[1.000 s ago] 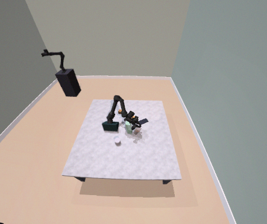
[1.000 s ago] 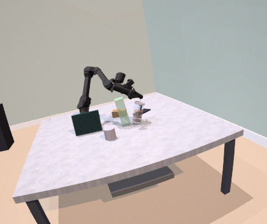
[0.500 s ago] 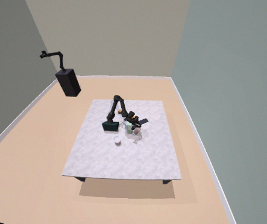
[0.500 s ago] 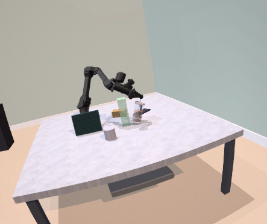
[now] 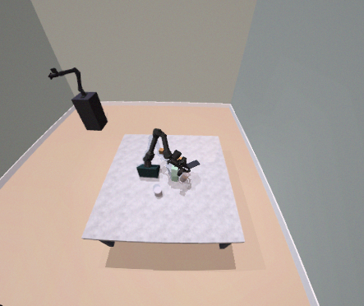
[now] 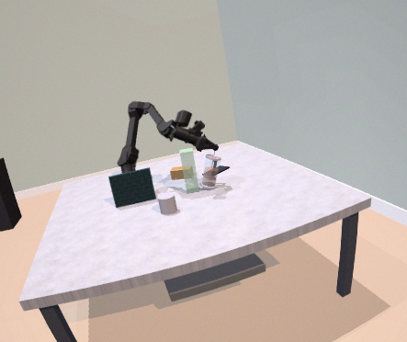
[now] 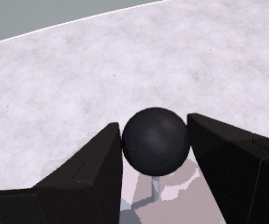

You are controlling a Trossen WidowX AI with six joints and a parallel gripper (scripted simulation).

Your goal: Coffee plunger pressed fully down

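Note:
The coffee press (image 6: pixel 209 177) (image 5: pixel 184 178) is a clear cylinder with brown content in its lower part, and it stands upright on the table (image 6: pixel 159 248) (image 5: pixel 163 218). The black plunger knob (image 7: pixel 156 142) is a round ball on a thin grey rod (image 7: pixel 155 188). My gripper (image 7: pixel 153 127) (image 6: pixel 216 148) is shut on the knob, one finger at each side. In the exterior view a short length of rod shows between the fingertips and the press's lid (image 6: pixel 213 157). The lower part of the press is out of sight in the wrist view.
A pale green block (image 6: pixel 189 172) (image 5: pixel 175 173) stands close left of the press. An orange block (image 6: pixel 177 173) lies behind it. A dark flat slab (image 6: pixel 223 170) (image 5: pixel 193 164) lies behind the press. A greyish cup (image 6: pixel 167 203) (image 5: pixel 158 190) and a dark green box (image 6: pixel 132 188) (image 5: pixel 149 171) are farther left.

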